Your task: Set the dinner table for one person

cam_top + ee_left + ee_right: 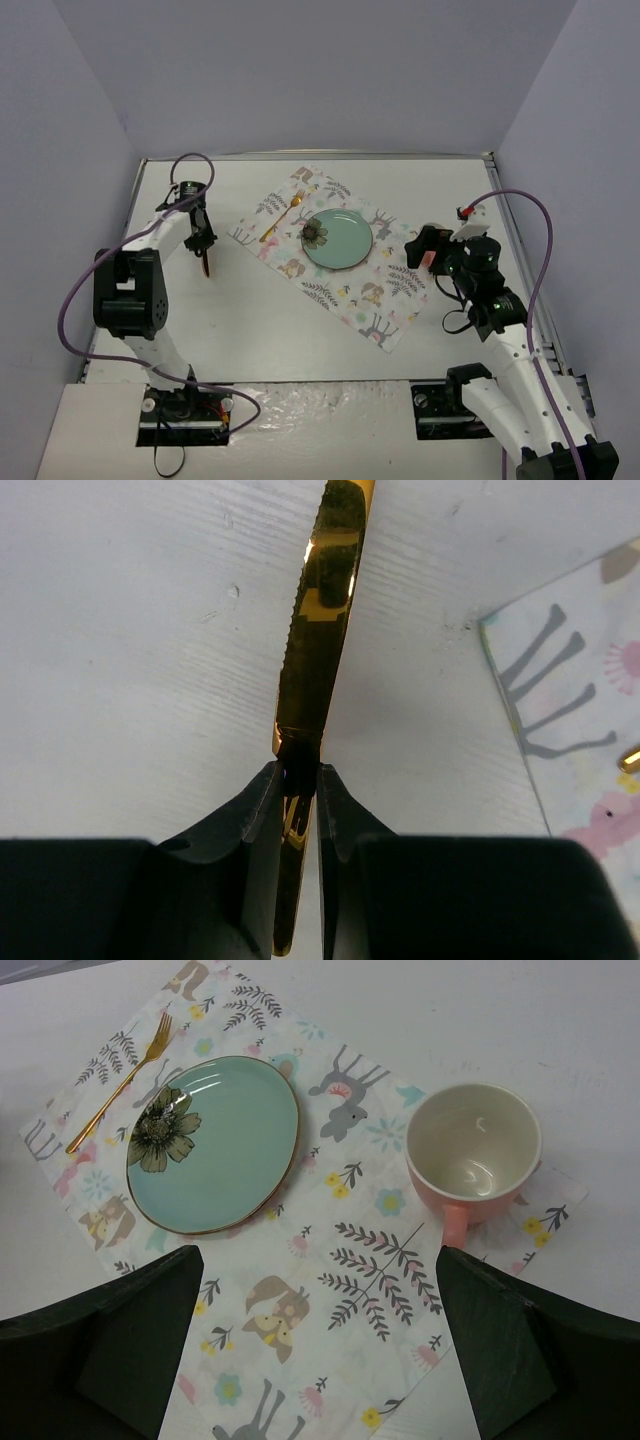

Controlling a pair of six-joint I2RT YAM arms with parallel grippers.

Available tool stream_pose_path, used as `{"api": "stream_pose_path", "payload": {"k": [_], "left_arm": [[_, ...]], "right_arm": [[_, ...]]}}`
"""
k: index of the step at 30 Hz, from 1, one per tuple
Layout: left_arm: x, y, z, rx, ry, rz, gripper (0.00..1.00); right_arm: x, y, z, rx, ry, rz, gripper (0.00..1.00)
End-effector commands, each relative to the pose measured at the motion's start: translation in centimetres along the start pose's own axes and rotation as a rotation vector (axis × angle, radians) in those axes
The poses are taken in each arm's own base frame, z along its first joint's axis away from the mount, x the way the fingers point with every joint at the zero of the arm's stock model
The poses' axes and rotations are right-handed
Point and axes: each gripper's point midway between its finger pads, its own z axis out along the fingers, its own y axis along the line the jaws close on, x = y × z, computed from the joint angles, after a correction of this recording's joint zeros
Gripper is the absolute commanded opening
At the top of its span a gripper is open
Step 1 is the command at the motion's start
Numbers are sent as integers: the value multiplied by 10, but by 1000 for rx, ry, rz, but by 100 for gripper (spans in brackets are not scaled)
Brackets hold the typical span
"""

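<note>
Gold knife (pixel 318 630) is sitting clamped in the left gripper (pixel 300 780) over the white dinner table (pixel 250 330), beside the floral placemat (pixel 385 300). The right gripper (pixel 318 1260) is hovering spread wide over that placemat, near 1 pink cup (pixel 472 1150) and 1 green plate (pixel 215 1145).

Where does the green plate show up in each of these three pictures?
Top view: the plate sits mid-picture, on the placemat.
Left wrist: not in it; only a corner of the placemat shows at the right edge.
Right wrist: the plate is upper left, beside the fork.
Shared landmark: the placemat, seen in all three.
</note>
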Motion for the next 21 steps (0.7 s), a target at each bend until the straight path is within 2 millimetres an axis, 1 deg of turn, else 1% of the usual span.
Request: {"api": "stream_pose_path", "payload": {"k": [1,3,4,6,10,11,12,14,16,17,19,20,21], "left_arm": [[-41,-19,-70,85,-168,71,0],[-39,-32,-83,105,-181,118,0],[-36,-44,-89,125,-188,153,0],[-27,-72,-104,167,-201,229,0],[-7,-125,-124,234,-209,345,0],[-1,-141,-130,257,-211,370,0],[7,-161,-138,291,-215,400,0],[12,-187,-148,315,-234,430,0],[31,-220,-162,370,-244,490,0],[35,-237,-166,390,-249,503,0],[61,-266,-164,420,-222,559,0],[58,-272,-170,434,-234,557,0],[74,-289,-168,449,-218,594,0]], "right_arm": [[-33,16,-5,-54,-106,8,100],[-37,17,-7,-57,-116,16,100],[-39,18,-8,-62,-123,21,100],[-46,22,-12,-71,-140,29,100],[-73,28,-27,-76,-206,41,100],[-78,28,-31,-73,-220,40,100],[-81,28,-33,-67,-226,41,100],[-91,28,-42,-52,-247,34,100],[-104,28,-52,-42,-279,24,100],[-106,26,-56,-25,-286,21,100],[-115,24,-66,-10,-319,18,100],[-116,22,-67,-2,-325,19,100],[-121,22,-74,2,-344,16,100]]}}
